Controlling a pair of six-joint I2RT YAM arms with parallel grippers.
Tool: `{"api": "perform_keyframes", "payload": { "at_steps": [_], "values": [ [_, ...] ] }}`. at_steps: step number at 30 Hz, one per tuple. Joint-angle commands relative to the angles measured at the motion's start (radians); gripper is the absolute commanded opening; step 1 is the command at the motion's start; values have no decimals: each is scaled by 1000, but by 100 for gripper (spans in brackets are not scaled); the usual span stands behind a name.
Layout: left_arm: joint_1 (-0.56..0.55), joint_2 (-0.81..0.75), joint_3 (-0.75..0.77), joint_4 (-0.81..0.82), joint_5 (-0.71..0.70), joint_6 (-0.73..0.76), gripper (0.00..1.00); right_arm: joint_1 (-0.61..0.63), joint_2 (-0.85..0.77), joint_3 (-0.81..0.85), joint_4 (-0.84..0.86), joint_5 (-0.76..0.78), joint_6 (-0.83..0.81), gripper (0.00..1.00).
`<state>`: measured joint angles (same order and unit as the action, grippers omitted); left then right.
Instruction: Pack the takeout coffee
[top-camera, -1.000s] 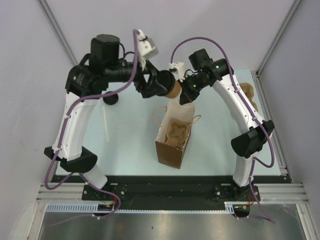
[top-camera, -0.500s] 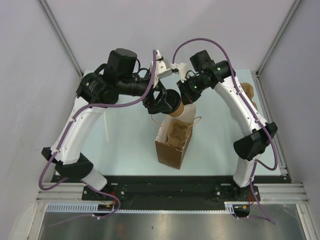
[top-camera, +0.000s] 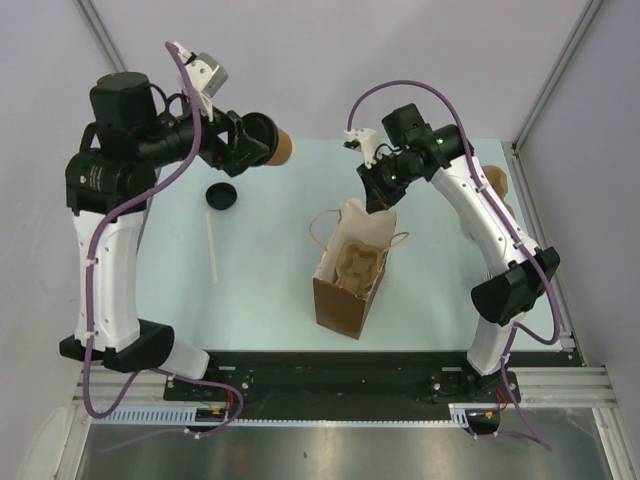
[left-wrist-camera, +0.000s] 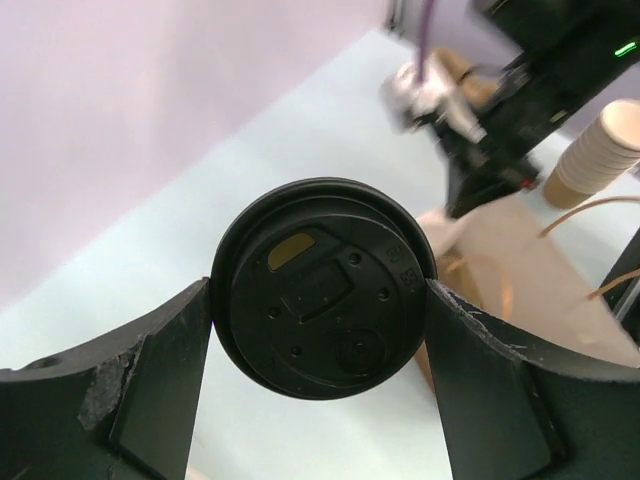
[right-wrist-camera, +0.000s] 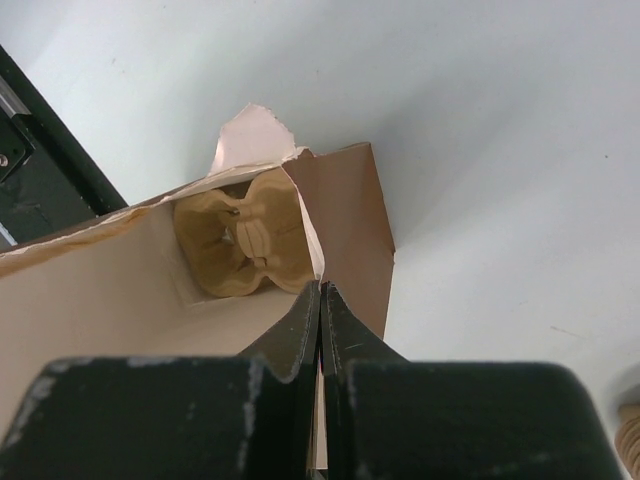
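The takeout coffee (top-camera: 283, 148), a small brown paper cup, lies on its side in the air over the table's far left. My left gripper (top-camera: 260, 142) is shut on it. In the left wrist view its black lid (left-wrist-camera: 322, 288) faces the camera, with a finger pressed on each side. The brown paper bag (top-camera: 345, 290) stands open at mid-table with a pulp cup carrier (top-camera: 356, 262) inside. My right gripper (top-camera: 376, 200) is shut on the bag's far rim (right-wrist-camera: 318, 262), and the carrier (right-wrist-camera: 245, 240) shows below it.
A loose black lid (top-camera: 221, 196) and a white stick (top-camera: 212, 248) lie on the table's left part. A stack of lidless paper cups (top-camera: 496, 186) stands at the right edge, behind the right arm. Grey walls close in on both sides.
My left arm has swung the cup from just above the bag's mouth up and away to the far left. The right gripper has kept its pinch on the bag's rim.
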<state>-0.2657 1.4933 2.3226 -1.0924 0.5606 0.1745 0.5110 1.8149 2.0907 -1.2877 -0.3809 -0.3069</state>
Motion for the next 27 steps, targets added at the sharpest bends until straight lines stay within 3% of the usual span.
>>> {"api": "perform_keyframes", "payload": {
  "at_steps": [1, 7, 12, 20, 27],
  "values": [
    [77, -5, -249, 2, -62, -10, 0, 0, -40, 3, 2, 19, 3, 0],
    [85, -62, -731, 193, -195, 66, 0, 0, -31, 15, 2, 23, -1, 0],
    [86, -33, -980, 367, -241, 95, 0, 0, -28, 17, 4, 30, -3, 0],
    [86, -8, -1167, 538, -281, 97, 2, 0, -31, 15, -1, 40, -6, 0],
    [85, -27, -1287, 605, -295, 108, 15, -3, -32, 8, -2, 42, -9, 0]
  ]
}}
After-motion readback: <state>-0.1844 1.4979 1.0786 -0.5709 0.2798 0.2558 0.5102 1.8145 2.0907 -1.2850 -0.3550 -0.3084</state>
